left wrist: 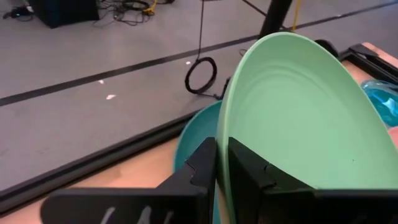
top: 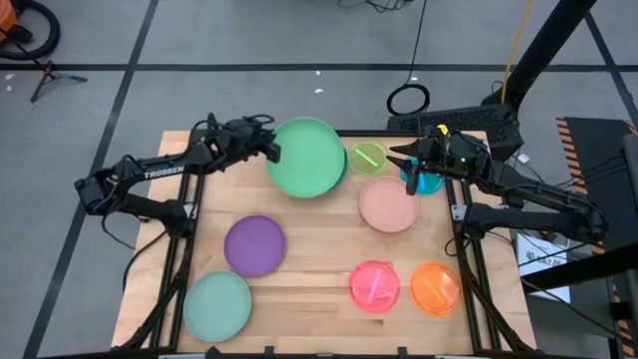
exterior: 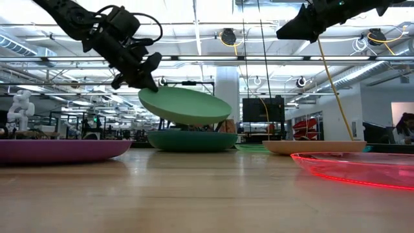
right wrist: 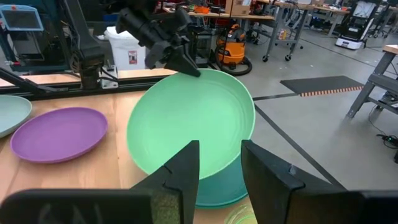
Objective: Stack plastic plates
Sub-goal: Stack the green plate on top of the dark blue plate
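My left gripper [top: 271, 150] is shut on a large green plate [top: 309, 158] near the table's far edge and holds it tilted above a teal plate [exterior: 192, 140] that rests on the table. The teal plate [left wrist: 194, 134] shows under the green one in the left wrist view. My right gripper [top: 402, 167] hangs open in the air over the gap between the lime plate [top: 368, 157] and the blue plate [top: 427, 182], touching nothing. Its fingers [right wrist: 186, 168] point toward the green plate [right wrist: 193, 121]. My left gripper pinches the green plate's rim [left wrist: 221, 134] on the side toward the table's left, one finger [left wrist: 202, 165] under the plate and one on its upper face. The fingers come slanting down from the left. The plate is lifted, its held side high [exterior: 145, 94] and its right side lower above the teal plate.
On the table lie a pale pink plate [top: 388, 204], a purple plate [top: 254, 244], a mint plate [top: 216, 304], a hot pink plate [top: 374, 285] and an orange plate [top: 435, 287]. Bare wood shows in the table's middle [top: 319, 249].
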Motion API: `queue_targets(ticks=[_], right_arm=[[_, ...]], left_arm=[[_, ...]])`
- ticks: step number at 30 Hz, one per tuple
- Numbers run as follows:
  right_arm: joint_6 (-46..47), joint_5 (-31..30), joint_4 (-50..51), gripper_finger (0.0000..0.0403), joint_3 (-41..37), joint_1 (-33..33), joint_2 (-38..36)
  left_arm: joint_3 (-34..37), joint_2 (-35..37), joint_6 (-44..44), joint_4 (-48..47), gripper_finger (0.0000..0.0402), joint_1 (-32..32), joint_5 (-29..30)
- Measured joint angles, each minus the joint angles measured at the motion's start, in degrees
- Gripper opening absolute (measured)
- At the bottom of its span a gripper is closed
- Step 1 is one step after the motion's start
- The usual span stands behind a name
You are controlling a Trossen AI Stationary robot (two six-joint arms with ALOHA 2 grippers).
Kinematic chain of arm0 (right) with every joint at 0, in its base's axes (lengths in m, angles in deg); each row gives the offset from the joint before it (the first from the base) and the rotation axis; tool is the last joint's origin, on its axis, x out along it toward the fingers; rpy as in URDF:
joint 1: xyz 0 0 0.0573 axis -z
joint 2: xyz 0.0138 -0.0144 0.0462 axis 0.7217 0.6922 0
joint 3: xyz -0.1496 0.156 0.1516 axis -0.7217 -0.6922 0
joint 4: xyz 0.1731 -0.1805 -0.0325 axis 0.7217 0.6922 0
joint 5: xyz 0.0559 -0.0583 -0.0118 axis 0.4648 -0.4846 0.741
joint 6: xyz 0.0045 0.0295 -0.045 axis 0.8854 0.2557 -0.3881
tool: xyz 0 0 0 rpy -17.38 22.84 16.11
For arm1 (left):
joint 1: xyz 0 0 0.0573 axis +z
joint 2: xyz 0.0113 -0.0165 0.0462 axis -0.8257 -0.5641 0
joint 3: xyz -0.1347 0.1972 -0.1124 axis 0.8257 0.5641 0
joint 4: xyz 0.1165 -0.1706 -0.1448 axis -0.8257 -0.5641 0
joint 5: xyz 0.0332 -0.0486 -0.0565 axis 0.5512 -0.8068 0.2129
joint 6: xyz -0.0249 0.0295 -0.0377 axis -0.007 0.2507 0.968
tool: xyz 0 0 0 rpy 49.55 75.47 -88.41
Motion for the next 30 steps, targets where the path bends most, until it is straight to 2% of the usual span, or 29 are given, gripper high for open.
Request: queue_targets(ticks=[15,18,30], right_arm=[[-0.10,-0.02,0.00,0.0114,0.01,-0.01,0.02],[-0.10,-0.01,0.00,0.0114,-0.01,-0.01,0.02],[-0.08,-0.02,0.00,0.0114,0.01,-0.01,0.00]], left_arm=[[0.00,-0.02,-0.33,-0.31,0.0035,3.50,2.27],[0.00,-0.50,0.07,0.28,0.0035,3.50,3.84],[0.00,-5.49,5.23,1.87,0.0035,1.67,3.97]])
